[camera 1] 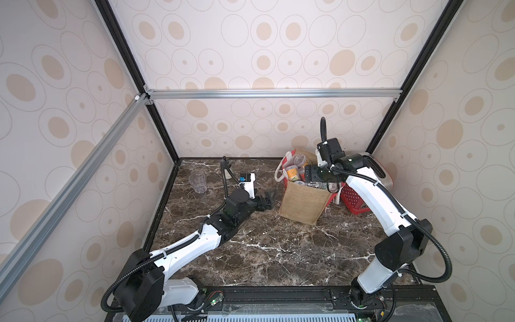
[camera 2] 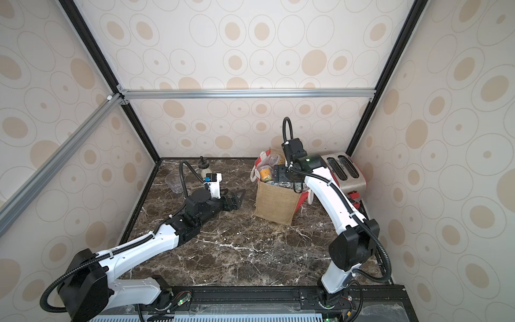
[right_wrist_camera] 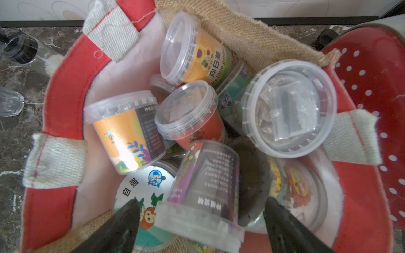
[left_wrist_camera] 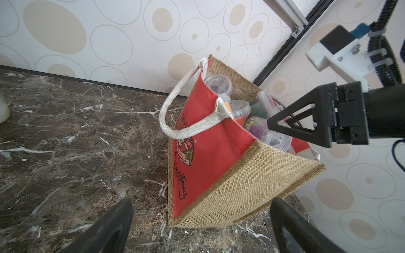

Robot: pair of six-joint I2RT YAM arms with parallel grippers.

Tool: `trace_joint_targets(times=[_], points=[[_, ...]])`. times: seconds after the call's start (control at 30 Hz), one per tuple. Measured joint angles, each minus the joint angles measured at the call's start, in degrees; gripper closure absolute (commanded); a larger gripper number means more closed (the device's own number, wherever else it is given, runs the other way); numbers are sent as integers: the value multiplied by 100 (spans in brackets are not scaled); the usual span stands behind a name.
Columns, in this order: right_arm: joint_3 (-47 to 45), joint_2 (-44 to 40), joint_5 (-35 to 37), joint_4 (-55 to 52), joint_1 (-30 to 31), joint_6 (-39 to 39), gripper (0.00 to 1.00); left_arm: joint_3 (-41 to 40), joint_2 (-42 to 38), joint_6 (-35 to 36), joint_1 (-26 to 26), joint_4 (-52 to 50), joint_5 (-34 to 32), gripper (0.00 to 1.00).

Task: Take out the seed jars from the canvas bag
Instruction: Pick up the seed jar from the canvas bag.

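The canvas bag [camera 1: 303, 203] [camera 2: 276, 203] stands upright at the back right of the marble table, tan jute with a red printed side [left_wrist_camera: 210, 153] and white handles. Several seed jars [camera 1: 292, 172] [left_wrist_camera: 238, 109] fill it to the brim. My right gripper [camera 1: 316, 182] [camera 2: 284, 182] [right_wrist_camera: 202, 201] hangs open in the bag's mouth. A purple-labelled jar [right_wrist_camera: 206, 175] lies on its side between the fingers, with a gap on each side. Orange [right_wrist_camera: 125, 131], red [right_wrist_camera: 188, 111] and sunflower [right_wrist_camera: 197, 54] jars lie beyond it. My left gripper [camera 1: 269, 199] [camera 2: 238, 199] [left_wrist_camera: 201, 201] rests open, well above the table, just left of the bag and facing it.
A red dotted toaster [camera 2: 345, 172] [right_wrist_camera: 368, 87] stands right behind the bag, against the right wall. A clear tumbler [camera 1: 198, 182] and a glass shaker with a black knob [camera 1: 227, 167] stand at the back left. Bare marble [camera 1: 278, 251] stretches in front of the bag.
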Motion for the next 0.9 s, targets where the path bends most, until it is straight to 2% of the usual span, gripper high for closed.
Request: trace_joint_targets(times=[0.27,0.67,0.9], points=[[4,387,-157,-7,13,22,15,-74,-181,7,0,-7,-103,2],[-190,485,-142,39,83,136,13,-173,-262,11,0,-2,-127,2],[-273,485,-28,44,83,192,34,-192,-262,33,0,-2,-149,2]])
